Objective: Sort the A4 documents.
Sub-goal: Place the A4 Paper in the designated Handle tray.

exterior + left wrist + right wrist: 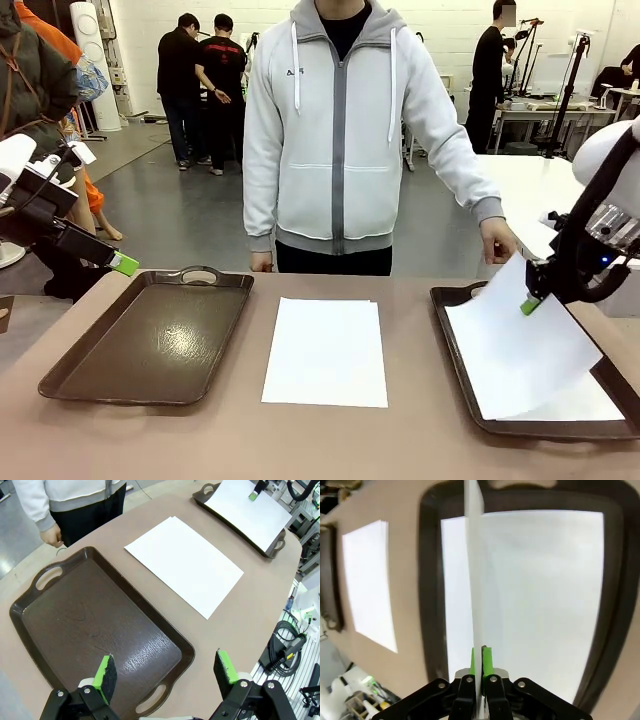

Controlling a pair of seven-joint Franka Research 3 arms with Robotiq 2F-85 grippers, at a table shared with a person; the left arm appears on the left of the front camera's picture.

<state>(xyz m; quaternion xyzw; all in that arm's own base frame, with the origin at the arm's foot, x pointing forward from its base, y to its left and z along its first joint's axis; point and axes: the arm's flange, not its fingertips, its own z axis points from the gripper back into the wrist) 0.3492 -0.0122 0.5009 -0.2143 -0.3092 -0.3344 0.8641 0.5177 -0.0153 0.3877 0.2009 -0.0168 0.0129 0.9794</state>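
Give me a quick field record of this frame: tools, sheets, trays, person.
left tool: open, holding nothing, above the near end of the left tray
right tool: shut on the held sheet
held sheet: tilted, over the right tray
flat paper: lying in the right tray, under the held sheet
centre stack: at least two white sheets, flat on the table between the trays
left tray: empty
right tray: holds paper
person's hand: near the right tray's far end, contact unclear
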